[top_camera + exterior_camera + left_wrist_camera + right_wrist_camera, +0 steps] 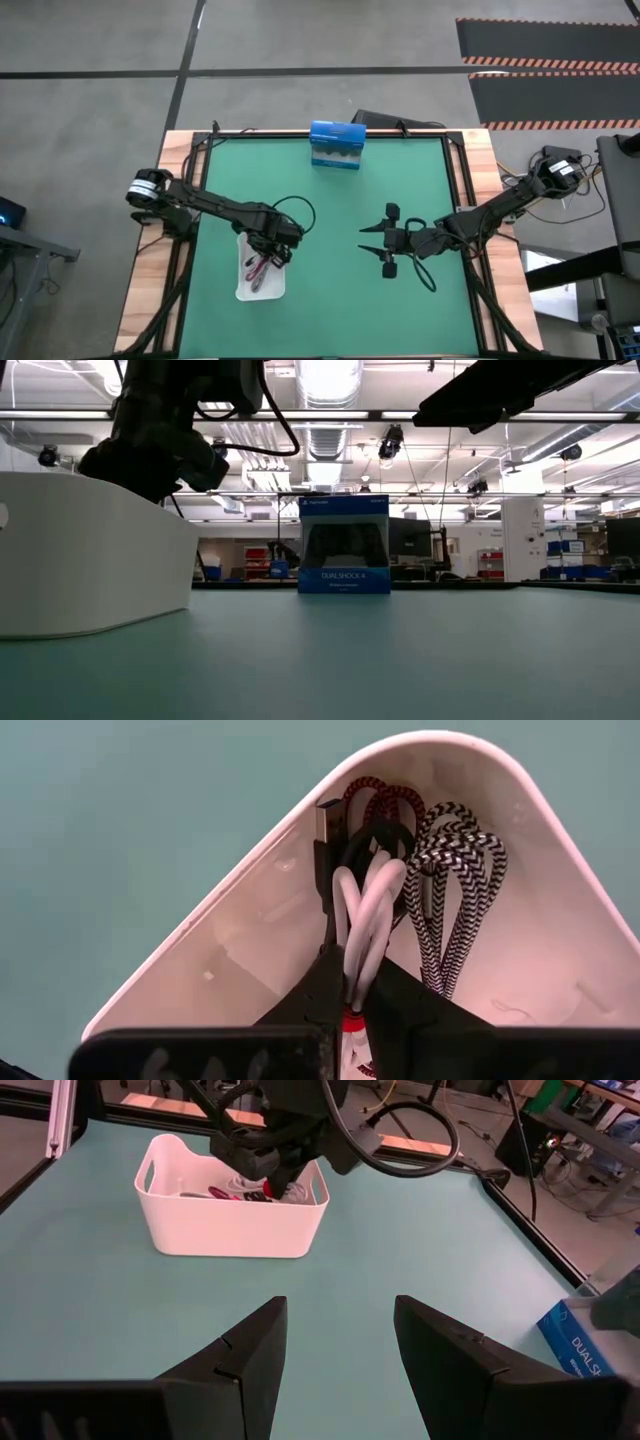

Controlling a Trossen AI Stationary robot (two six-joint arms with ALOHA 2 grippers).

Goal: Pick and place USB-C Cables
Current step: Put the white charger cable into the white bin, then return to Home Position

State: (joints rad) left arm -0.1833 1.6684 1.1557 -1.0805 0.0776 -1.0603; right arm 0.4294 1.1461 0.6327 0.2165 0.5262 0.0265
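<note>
While the white cable lies in the white tray beside the other bundles, the left gripper is clamped on it from directly above — loops running straight ahead; the right gripper waits open, well apart.

Evenly lit from above, soft and fairly bright. Strong glare from ceiling lamps in the low view, blown white. Arms there reduced to dark silhouettes against that backlight. Faint, diffuse shadows on the green mat. Pinkish cast inside the tray in the left wrist view. Near fingers soft, slightly out of focus. Mild bending of straight lines toward wrist-view edges.
</note>
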